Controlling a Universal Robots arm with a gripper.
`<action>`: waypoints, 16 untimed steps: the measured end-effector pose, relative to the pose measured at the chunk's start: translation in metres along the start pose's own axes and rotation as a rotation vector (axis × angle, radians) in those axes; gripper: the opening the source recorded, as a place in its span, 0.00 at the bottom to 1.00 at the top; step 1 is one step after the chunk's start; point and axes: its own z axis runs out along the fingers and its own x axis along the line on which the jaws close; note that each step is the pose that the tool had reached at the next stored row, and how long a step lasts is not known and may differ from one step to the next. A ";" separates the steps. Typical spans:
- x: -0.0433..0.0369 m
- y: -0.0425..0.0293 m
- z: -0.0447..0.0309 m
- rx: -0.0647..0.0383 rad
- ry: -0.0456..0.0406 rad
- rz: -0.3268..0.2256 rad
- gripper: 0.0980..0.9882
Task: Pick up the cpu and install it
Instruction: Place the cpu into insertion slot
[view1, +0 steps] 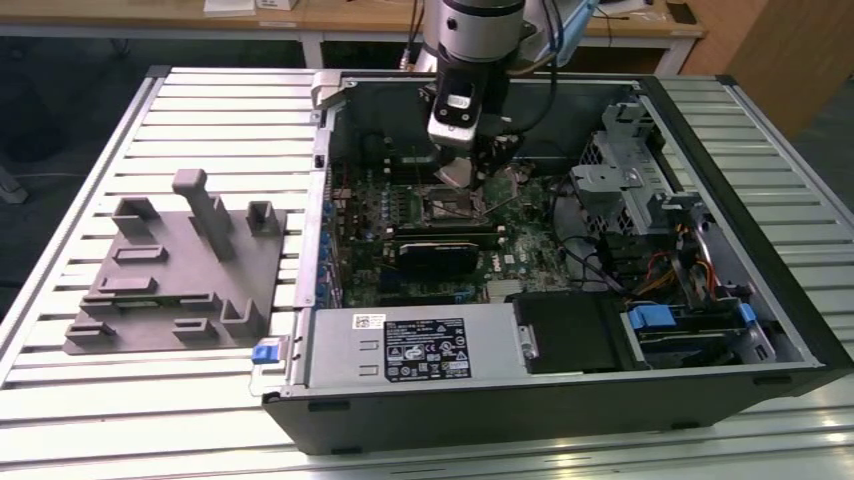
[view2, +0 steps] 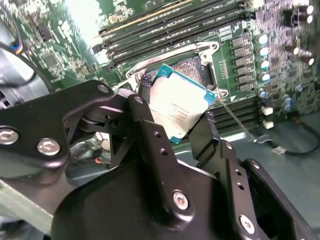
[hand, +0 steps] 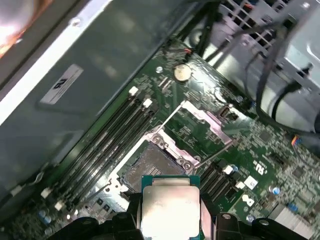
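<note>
**Exterior view, left to right.** At the exterior view's left, a grey plastic fixture (view1: 180, 265) is laid on the slatted table (view1: 227, 120). At the centre, an open computer case (view1: 320, 200) is shown, and the gripper (view1: 465, 180) is lowered inside it, over the motherboard's socket (view1: 447, 205). At the exterior view's right, a drive cage (view1: 627, 170) and loose cabling are seen.

**Second wrist view.** The cpu (view2: 182, 112) is clamped by 2 opposite edges between the 2 black fingers (view2: 150, 125), which are closed only as far as the chip's width allows. The chip is held near the socket, not in it.

**Progress.** The pick-up is judged complete. In the first wrist view the socket is seen empty, its load plate (hand: 200, 125) swung open; seating is not yet done.

**Obscured.** The gap between chip and socket cannot be judged. The chip's corner marking cannot be made out. In the first wrist view 1 edge of the chip is cut off by the frame.
</note>
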 end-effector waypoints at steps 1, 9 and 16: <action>0.0000 0.0000 0.0001 0.000 -0.0007 0.018 0.50; 0.0000 0.0000 0.0010 0.000 -0.0067 0.163 0.50; 0.0000 -0.0001 0.0020 0.001 -0.0136 0.333 0.50</action>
